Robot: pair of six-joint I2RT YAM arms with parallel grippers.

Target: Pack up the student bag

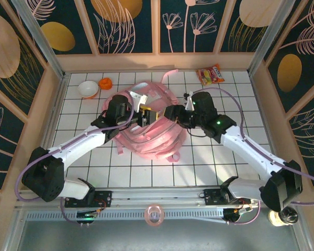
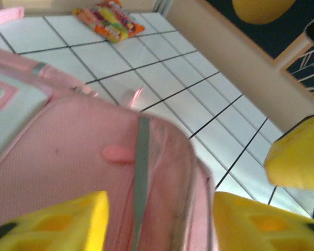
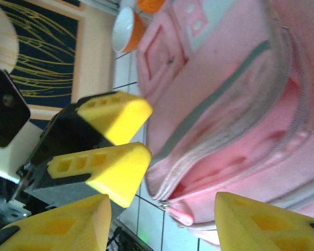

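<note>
1. Locate the student bag [image 1: 146,140], a large soft pale-pink backpack with white patches and pink straps. It lies flat at the middle of the white tiled table [image 1: 225,157], its straps spread toward the near edge.

2. Check the left gripper [image 2: 157,227]. Its yellow fingers stand well apart over the bag's grey-trimmed seam, with pink fabric between them. The gripper is released and grasps nothing.

3. Check the right gripper [image 3: 162,222]. Its yellow fingers are also spread wide at the bag's edge, close to the left gripper's fingertips. It too is released and carries nothing.

4. Inspect the zip opening [image 3: 235,157]. In the right wrist view the zip is parted and the pink lining shows. No packed item can be seen inside, though the deeper part of the compartment is hidden.

5. Account for the loose items:
   - The orange and red snack packet [image 1: 210,75] lies near the far right corner, well apart from the bag.
   - The white bowl [image 1: 88,89] lies toward the far left corner.
   - The small orange round item [image 1: 105,83] sits just beside the bowl. You cannot tell what it is.

6. Assess progress. Judge the task to be at an early stage: the compartment is open, but nothing visible has gone in. What is left is to load the items you intend to pack and then close the zip.
</note>
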